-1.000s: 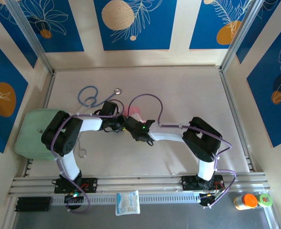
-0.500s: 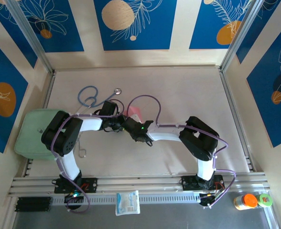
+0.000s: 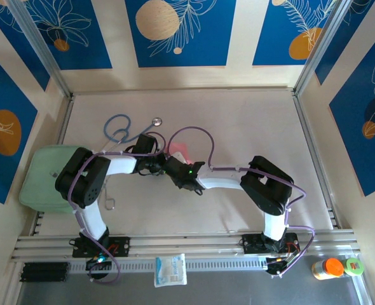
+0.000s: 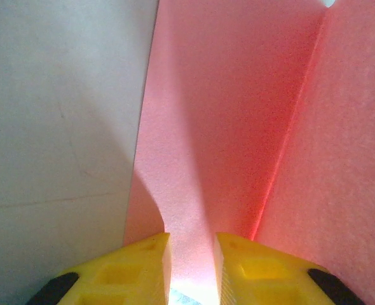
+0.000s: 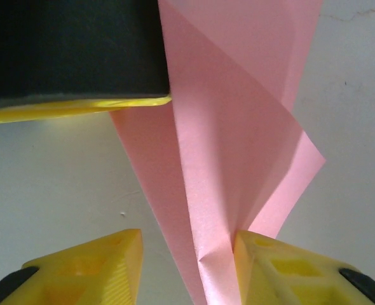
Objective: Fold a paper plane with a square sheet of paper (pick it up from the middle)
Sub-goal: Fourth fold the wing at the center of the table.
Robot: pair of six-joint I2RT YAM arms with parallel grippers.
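Observation:
The salmon-pink square sheet of paper (image 3: 177, 151) is partly folded into a pointed shape with creases, just beyond where both grippers meet at the table's middle left. My left gripper (image 3: 157, 164) (image 4: 192, 244) stands slightly open with a strip of the paper (image 4: 225, 127) running through the narrow gap between its yellow fingers. My right gripper (image 3: 170, 166) (image 5: 187, 244) is partly open. The folded paper (image 5: 232, 146) rises between its fingers and touches the right one. The left gripper's finger (image 5: 73, 51) sits against the paper's upper left.
A blue stethoscope (image 3: 121, 129) lies behind the left arm. The pale green pad (image 3: 41, 175) sits at the left edge. A white packet (image 3: 170, 269) and an orange-capped bottle (image 3: 332, 267) rest on the near rail.
The right arm's elbow has shifted slightly. Both grippers stay at the paper in the same spot.

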